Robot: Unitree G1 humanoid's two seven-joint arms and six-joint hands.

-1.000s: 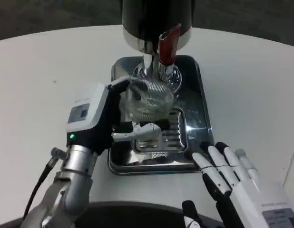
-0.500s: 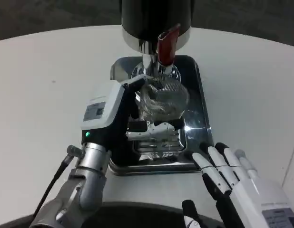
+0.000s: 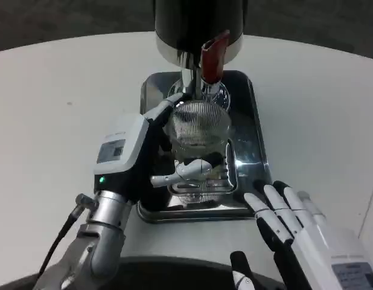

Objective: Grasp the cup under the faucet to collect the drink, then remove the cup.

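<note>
A clear ribbed glass cup is held upright over the steel drip tray, just below the faucet with its red lever. My left hand grips the cup from its left side, fingers wrapped around the glass and one white finger showing beneath it. The black dispenser body rises behind the tray. My right hand hovers above the table at the tray's front right corner, fingers apart and holding nothing.
The tray's slotted grille lies under the cup. White table spreads to the left and right of the tray. A black cable hangs by my left forearm.
My left hand has kept the cup in about the same place under the spout. The right hand has stayed put.
</note>
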